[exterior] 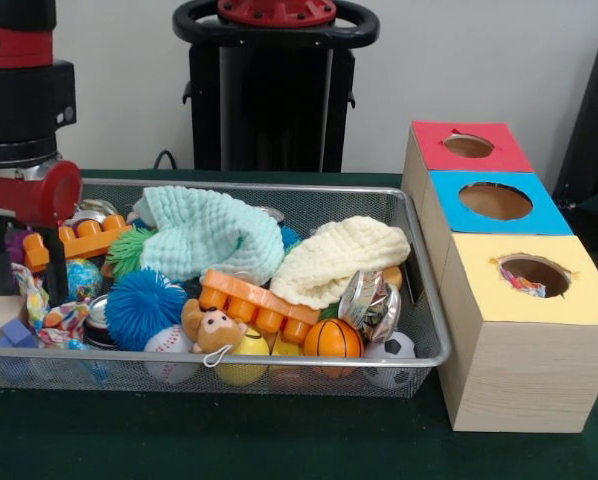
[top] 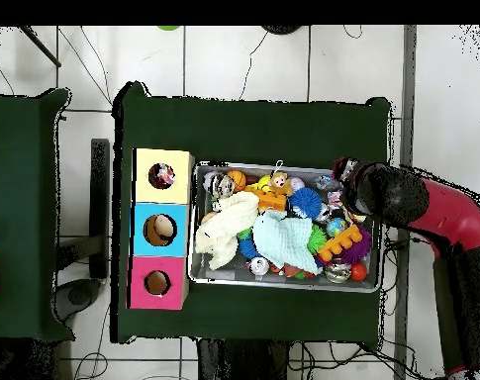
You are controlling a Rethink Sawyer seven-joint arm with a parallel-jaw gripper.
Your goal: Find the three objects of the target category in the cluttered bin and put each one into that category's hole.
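Front view: the gripper (exterior: 49, 262) fingers sit wide open. The cloth scrap (exterior: 51, 312) beside it looks soft and light; I'd pinch a bunched fold.

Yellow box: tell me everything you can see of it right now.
The yellow box looks like pale wood with a yellow top and a round hole cut in it. It stands upright on the green table, at the end of a row with the blue box pressed against it, close beside the wire bin. Something patterned, pink and multicoloured, shows inside the hole; the overhead view confirms it.
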